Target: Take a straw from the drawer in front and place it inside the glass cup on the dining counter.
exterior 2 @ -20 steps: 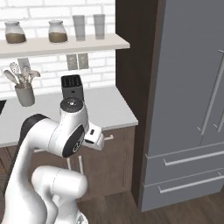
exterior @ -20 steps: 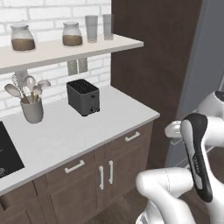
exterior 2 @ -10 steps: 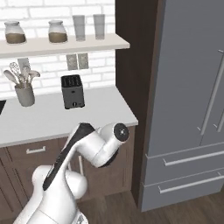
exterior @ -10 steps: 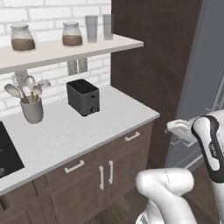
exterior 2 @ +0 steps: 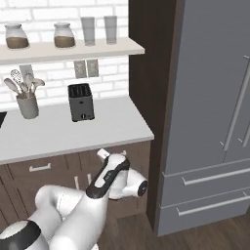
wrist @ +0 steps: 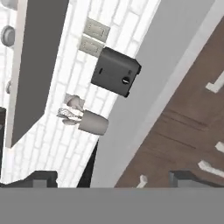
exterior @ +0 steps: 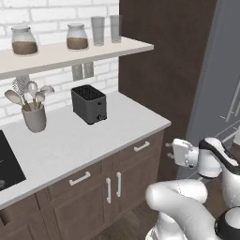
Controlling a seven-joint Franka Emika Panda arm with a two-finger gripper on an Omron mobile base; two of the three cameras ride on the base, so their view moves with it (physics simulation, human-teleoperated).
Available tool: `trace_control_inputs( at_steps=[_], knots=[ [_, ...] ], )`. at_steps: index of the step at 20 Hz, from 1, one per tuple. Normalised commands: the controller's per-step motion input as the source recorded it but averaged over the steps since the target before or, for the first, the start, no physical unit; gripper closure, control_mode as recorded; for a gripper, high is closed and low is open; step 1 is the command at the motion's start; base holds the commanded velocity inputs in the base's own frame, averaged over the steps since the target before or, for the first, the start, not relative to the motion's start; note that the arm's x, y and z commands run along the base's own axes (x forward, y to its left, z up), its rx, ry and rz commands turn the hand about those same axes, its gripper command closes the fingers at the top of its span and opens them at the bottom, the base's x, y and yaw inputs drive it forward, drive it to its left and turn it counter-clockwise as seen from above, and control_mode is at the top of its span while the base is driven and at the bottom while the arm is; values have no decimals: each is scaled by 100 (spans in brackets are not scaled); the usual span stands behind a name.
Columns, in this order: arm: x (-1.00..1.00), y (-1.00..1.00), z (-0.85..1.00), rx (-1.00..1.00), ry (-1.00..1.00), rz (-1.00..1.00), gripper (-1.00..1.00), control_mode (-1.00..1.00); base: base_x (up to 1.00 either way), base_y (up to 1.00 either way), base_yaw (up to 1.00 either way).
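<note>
Hand gapes empty, fingertips cropped, facing drawer fronts.

Dark wood cabinets, matt white worktop, black toaster

Worktop w/ toaster, utensil pot

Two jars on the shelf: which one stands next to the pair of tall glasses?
The right-hand jar, whose brown filling sits about as high as the other's. It stands beside the two clear glasses; the other jar is further left, above the utensil holder.
</note>
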Motion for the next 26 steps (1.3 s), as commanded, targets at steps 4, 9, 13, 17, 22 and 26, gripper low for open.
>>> trace_control_inputs(
  at_steps=[4,9,13,17,22,26],
  knots=[
    [69,-5,-20,38,4,1,-100,-100,0,0,0],
    [65,-1,-33,16,3,0,-100,-100,0,0,0],
    [40,-3,-56,0,5,0,-100,-100,0,0,0],
    [34,-9,-54,0,3,0,-100,-100,0,0,0],
    [44,-22,-40,3,0,0,-100,-100,0,0,0],
    [51,-21,-36,2,1,0,-100,-100,0,0,0]
  ],
)
